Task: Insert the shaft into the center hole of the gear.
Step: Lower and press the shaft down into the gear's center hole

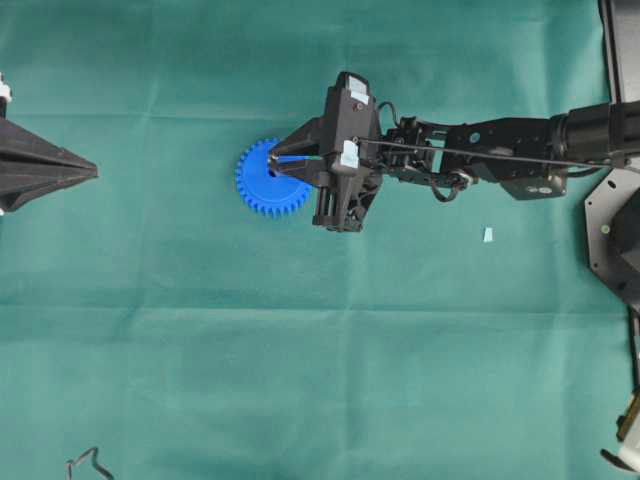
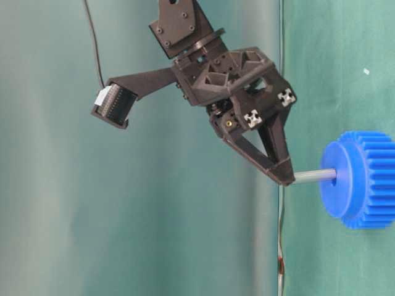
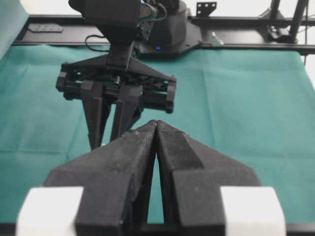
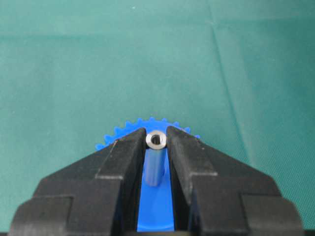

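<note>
Wrinkled green cloth [image 1: 300, 350] under blue gear [image 1: 262, 190], black frame [image 3: 246, 46] behind

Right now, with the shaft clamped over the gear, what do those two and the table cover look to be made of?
Shaft: metal, apparently; silver-grey, shiny, hollow at its end.
Gear: likely moulded plastic; uniform bright blue, matte, crisp teeth.
Table cover: looks like green cloth; soft creases and fold lines show.
</note>
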